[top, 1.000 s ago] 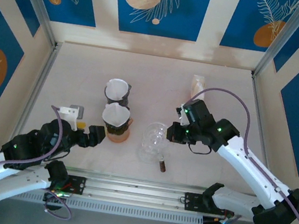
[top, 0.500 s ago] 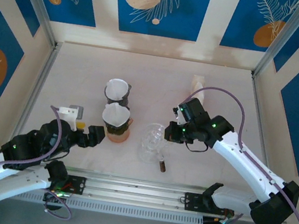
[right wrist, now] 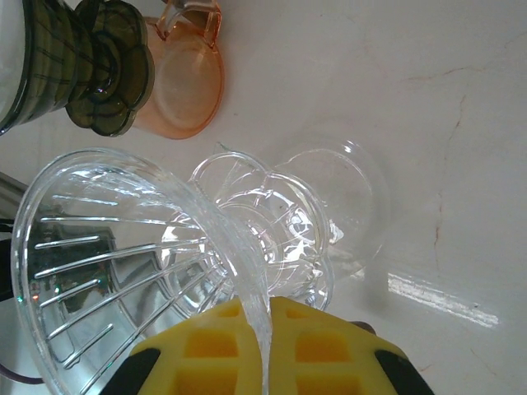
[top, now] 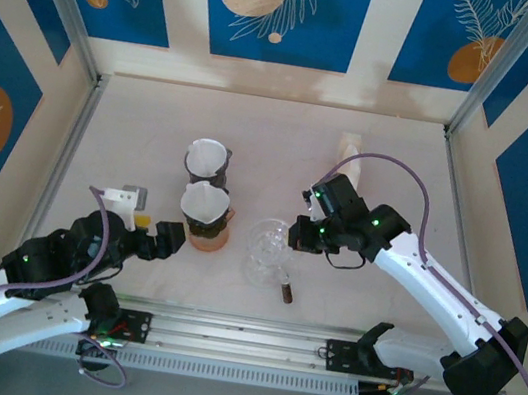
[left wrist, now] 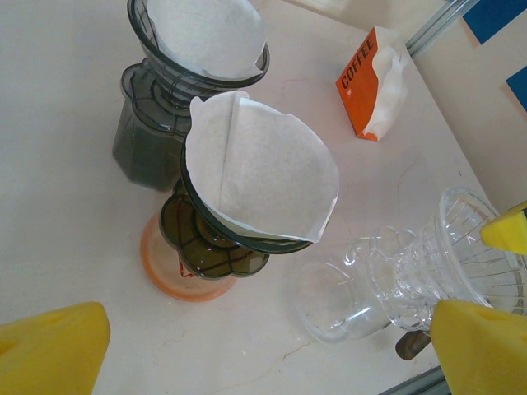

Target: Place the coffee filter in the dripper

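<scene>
Pale table (right wrist: 428, 99), dripper (right wrist: 107, 247) (clear) between right fingers (right wrist: 317, 346)

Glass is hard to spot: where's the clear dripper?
Top view, front centre: the clear dripper, right of the orange-based dripper, rim pinched by the right gripper.

Light: bright, even, overhead. Shadows: soft, faint. Glare: a white streak lay on the table (right wrist: 445, 298) beside the glass dripper (right wrist: 107, 239). Focus: yellow fingertips (left wrist: 49, 350) were blurred; overhead view sharp.
</scene>
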